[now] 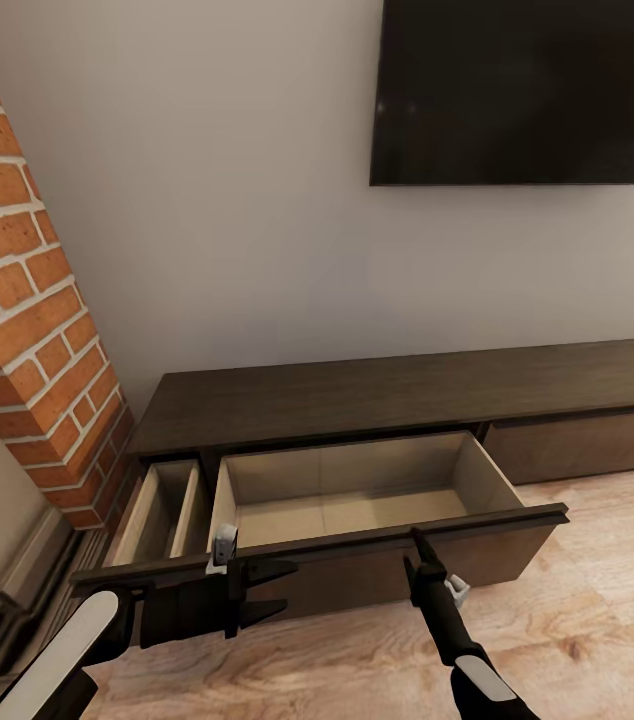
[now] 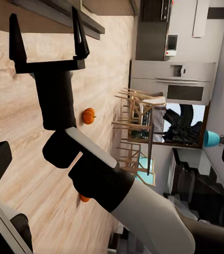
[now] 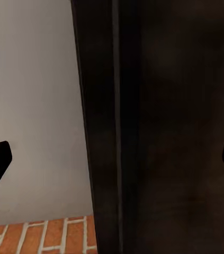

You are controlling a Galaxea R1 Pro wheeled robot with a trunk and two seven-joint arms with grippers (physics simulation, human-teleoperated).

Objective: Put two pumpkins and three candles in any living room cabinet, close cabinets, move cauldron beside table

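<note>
The cabinet (image 1: 357,395), a long low dark-brown console, stands against the wall. Its wide drawer (image 1: 257,475) and a narrow drawer (image 1: 157,510) to its left are pulled out, with bare beige insides. My right gripper (image 1: 422,560) is open at the wide drawer's front rim. It is also seen in the left wrist view (image 2: 45,26), and its own view (image 3: 112,159) faces the dark wood. My left gripper (image 1: 287,588) is open, low in front of the same drawer front. One pumpkin (image 2: 89,115) lies on the wood floor behind me, and another pumpkin (image 2: 84,198) peeks out from behind my right arm.
A red-brick fireplace (image 1: 27,330) rises left of the cabinet and a black TV (image 1: 527,90) hangs above it. The wood-plank floor (image 1: 587,620) stretches to the right. In the left wrist view, wooden chairs (image 2: 135,127) and kitchen appliances (image 2: 170,79) stand far behind.
</note>
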